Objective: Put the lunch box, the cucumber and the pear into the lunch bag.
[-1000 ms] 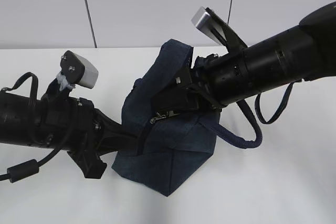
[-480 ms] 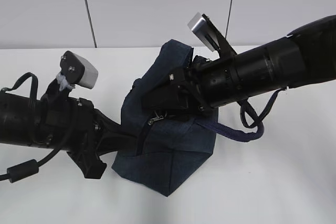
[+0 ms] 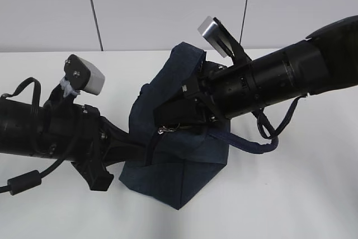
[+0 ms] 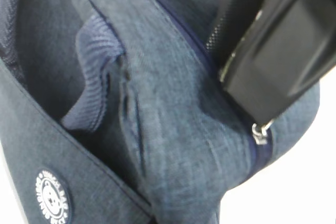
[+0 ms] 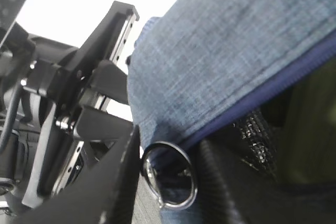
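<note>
The dark navy lunch bag (image 3: 173, 166) stands mid-table and fills the left wrist view (image 4: 173, 103). My left gripper (image 3: 144, 150) is clamped on the fabric of its left side; its jaws do not show in its own wrist view. My right gripper (image 3: 168, 124) is closing on the silver ring pull (image 5: 169, 177) at the zipper's left part. The ring sits between my right fingers (image 5: 115, 182). The zipper slider (image 4: 260, 132) shows under the right gripper (image 4: 278, 51). A gap with mesh and a dull greenish inside (image 5: 310, 129) is open behind the pull. Lunch box, cucumber and pear are hidden.
The bag's padded loop handle (image 3: 251, 145) hangs to the right under my right arm. A ribbed strap (image 4: 97, 72) and a round white logo patch (image 4: 52, 203) show on the bag. White table (image 3: 291, 205) lies around it, and a grey wall behind.
My right gripper has moved left and slightly down along the zipper, closing on the ring pull. The left arm and the bag's base have stayed put.
</note>
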